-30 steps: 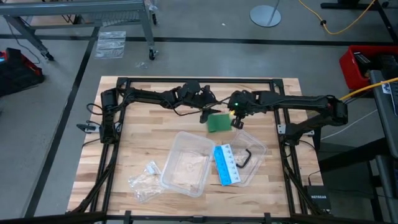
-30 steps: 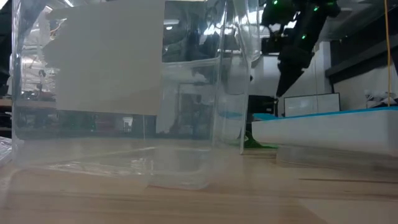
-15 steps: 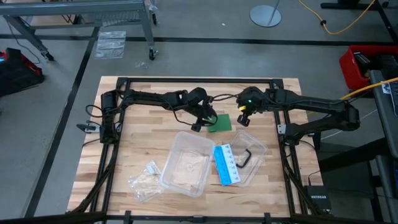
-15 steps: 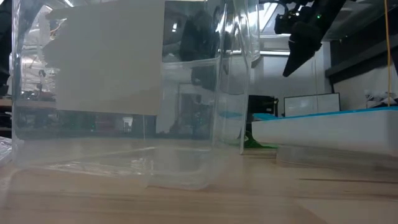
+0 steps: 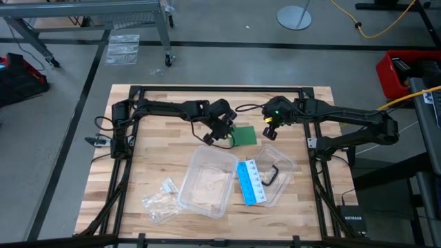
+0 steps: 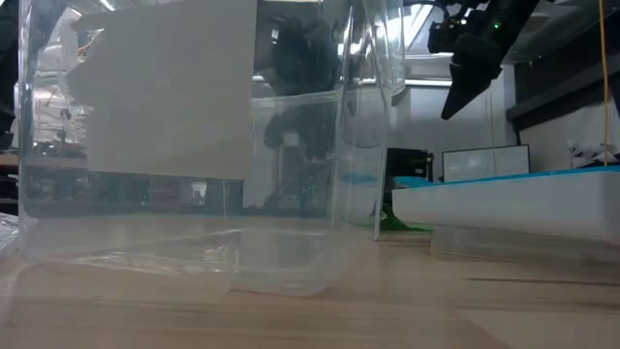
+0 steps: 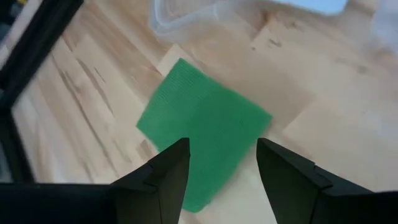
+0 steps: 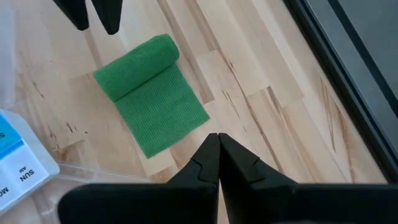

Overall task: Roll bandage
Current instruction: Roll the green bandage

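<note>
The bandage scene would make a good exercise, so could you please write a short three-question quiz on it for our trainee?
1. True or false: the bandage is fully rolled.
2. Which gripper has open fingers? A) left gripper B) right gripper
3. Fill in: the bandage lies on the bare ____.

Key: 1 false, one end is rolled and the rest lies flat; 2 A, the right one is shut; 3 table.

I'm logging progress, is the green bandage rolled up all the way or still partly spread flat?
Partly rolled. The bandage has a roll along one end, the rest flat on the table.
</note>
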Available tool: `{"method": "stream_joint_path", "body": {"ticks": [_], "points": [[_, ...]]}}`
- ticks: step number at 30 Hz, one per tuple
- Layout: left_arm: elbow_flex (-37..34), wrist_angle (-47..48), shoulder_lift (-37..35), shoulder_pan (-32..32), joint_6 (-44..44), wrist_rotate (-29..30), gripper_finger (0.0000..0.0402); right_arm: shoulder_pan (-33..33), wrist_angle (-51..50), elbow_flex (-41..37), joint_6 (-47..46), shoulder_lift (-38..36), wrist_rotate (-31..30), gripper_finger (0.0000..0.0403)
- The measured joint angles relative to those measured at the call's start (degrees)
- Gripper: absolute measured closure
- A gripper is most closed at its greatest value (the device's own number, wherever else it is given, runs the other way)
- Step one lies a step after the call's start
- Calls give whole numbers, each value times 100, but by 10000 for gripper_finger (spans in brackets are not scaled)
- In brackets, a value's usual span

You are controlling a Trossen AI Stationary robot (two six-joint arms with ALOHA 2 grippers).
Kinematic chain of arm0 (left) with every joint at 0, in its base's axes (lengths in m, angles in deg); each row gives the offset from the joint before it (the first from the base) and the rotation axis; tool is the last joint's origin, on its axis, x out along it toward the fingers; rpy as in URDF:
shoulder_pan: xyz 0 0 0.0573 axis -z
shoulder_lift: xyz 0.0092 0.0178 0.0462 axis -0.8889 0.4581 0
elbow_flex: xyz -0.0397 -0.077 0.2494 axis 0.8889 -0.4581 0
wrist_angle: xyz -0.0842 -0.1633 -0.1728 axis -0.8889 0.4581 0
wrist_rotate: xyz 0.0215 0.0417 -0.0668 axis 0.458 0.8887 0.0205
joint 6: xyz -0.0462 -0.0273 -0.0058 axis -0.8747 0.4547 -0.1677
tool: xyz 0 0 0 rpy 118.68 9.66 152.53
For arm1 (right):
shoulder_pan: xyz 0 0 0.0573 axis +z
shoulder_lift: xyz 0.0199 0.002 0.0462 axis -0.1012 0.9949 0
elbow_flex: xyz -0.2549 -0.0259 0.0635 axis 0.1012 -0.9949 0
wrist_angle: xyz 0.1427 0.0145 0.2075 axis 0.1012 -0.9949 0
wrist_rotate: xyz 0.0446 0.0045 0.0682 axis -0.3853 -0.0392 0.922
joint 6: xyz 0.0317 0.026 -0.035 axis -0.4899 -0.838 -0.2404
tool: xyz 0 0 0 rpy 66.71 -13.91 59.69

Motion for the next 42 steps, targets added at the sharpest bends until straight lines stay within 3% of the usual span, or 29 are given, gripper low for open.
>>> {"method": "stream_joint_path", "body": {"ticks": [7, 15, 42], "points": [[0, -99, 161, 47, 1007, 352, 221, 0, 13, 0, 0, 2, 0, 395], [-7, -774, 644, 258, 1814, 1527, 221, 0, 20, 0, 0, 2, 0, 395], [2, -782, 964, 444, 2593, 1511, 221, 0, 0, 0, 7, 2, 2, 395]]}}
